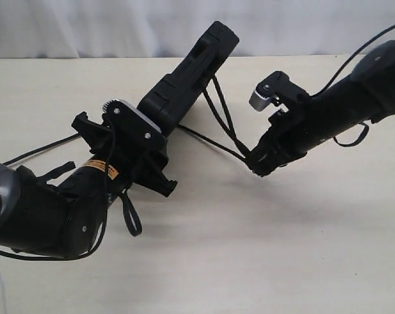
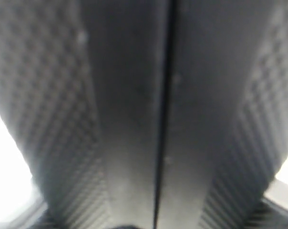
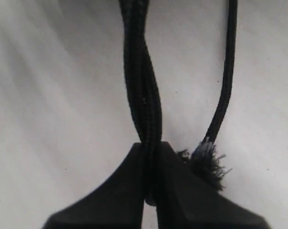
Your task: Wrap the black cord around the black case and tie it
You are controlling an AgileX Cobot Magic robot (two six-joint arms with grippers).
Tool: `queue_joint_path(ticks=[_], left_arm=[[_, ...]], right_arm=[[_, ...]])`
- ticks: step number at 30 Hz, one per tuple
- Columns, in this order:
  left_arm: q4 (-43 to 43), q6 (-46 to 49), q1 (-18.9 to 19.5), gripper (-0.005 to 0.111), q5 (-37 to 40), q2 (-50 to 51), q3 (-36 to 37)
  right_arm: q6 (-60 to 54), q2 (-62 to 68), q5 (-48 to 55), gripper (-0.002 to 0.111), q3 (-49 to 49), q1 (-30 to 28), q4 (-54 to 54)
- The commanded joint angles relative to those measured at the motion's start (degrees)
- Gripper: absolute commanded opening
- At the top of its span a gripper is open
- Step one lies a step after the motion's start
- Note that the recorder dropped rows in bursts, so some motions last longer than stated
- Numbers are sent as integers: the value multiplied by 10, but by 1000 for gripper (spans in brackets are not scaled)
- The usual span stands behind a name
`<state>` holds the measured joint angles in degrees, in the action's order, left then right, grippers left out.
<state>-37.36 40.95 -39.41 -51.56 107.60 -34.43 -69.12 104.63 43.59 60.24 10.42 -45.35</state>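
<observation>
Tension is what matters on this wrap, imo. Right gripper (image 1: 258,163) has its jaws clamped on a doubled, twisted bit of the black cord (image 3: 145,90), and the frayed knot (image 3: 208,160) sits just beside the pinch. Left gripper (image 1: 157,119) holds the black case (image 1: 194,69) by its lower end, tilted up off the bench (image 1: 282,248). The strands run from the case's side across to the right jaws. I'd keep that line taut while carrying it round the case, and hold the case steady so no loop slips off the end.

Can't tell how many turns are on, since the far side is hidden. Left wrist view is just blurry case surface, so no jaw gap to read there. The outside view suggests they're gripping the case.
</observation>
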Motion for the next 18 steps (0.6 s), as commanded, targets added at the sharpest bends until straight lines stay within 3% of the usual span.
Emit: queue_joint_path(ticks=[1,3,5,9,13,15,18], left_arm=[[36,3,-3,0,-9,-6,-4],[67,14,-3,0,5,-6,-4],[117,41,-3,0,42,-6,-4],[131,73,-3,2,59,-6,-4],[77,101,-3,54,60,-6,-4],[71,101,-6,68,63,-7,-4],[-16,140,-34,71,70,-32,-4]], right_arm=[[51,24,61,4,56,-3,36],[54,25,66,4,80,-3,39],[54,25,-9,4,81,-3,22],[48,25,-42,4,81,-3,-36],[53,23,-2,4,81,-3,-32],[72,14,-2,4,81,-3,-26],[88,-12,0,4,80,-3,-14]])
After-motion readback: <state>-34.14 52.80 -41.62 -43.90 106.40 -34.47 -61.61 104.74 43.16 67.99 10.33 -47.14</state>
